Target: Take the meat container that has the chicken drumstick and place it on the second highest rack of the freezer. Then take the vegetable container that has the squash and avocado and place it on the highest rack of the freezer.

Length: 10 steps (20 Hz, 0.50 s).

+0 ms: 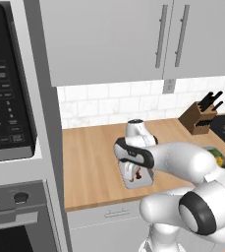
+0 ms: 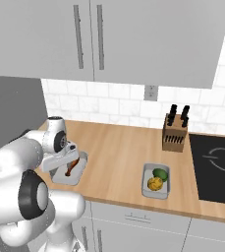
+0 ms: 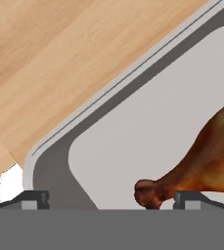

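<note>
The meat container (image 2: 79, 173), a shallow grey tray, lies on the wooden counter (image 2: 119, 152) near its front left. The glossy orange-brown chicken drumstick (image 3: 206, 156) lies inside it. My gripper (image 3: 116, 200) hangs open just above the tray's corner, one fingertip (image 3: 35, 199) over the rim and the other by the drumstick's bone end. From the left base view the hand (image 1: 133, 170) covers most of the tray (image 1: 146, 183). The vegetable container (image 2: 155, 193) with the yellow squash (image 2: 154, 183) and green avocado (image 2: 159, 173) sits further right. The freezer and its racks are out of view.
A knife block (image 2: 175, 133) stands at the back by the tiled wall. The black cooktop (image 2: 217, 167) lies at the right. Left of the counter a microwave (image 1: 6, 98) sits above an oven (image 1: 15, 216). Wall cabinets (image 2: 99, 39) hang overhead.
</note>
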Tool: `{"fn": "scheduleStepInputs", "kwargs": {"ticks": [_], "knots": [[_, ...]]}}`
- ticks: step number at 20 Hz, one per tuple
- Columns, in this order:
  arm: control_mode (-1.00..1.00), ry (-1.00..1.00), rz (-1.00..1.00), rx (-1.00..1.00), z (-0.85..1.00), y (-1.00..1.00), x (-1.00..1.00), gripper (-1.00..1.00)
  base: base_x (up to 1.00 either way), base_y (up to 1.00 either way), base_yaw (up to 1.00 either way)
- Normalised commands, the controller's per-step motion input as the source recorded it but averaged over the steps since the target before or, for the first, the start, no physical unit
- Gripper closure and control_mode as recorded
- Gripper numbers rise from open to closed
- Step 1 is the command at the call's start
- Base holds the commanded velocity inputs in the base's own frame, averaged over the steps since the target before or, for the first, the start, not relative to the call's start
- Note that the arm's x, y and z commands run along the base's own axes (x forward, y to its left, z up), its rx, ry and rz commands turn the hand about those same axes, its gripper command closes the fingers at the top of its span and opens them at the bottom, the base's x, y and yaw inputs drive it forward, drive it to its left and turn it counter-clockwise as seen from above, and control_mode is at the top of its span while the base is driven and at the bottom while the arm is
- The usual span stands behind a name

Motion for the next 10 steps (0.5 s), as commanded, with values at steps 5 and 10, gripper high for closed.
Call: {"fn": "scheduleStepInputs", "kwargs": {"ticks": [5, 10], "knots": [[-1.0, -0.01, 0.0, 0.0, -0.26, 0.0, -0.26, -1.0, 0.0, 0.0, 0.0], [-1.0, -0.06, 0.0, 0.0, -0.35, 0.0, -0.37, -1.0, 0.0, 0.0, 0.0]]}}
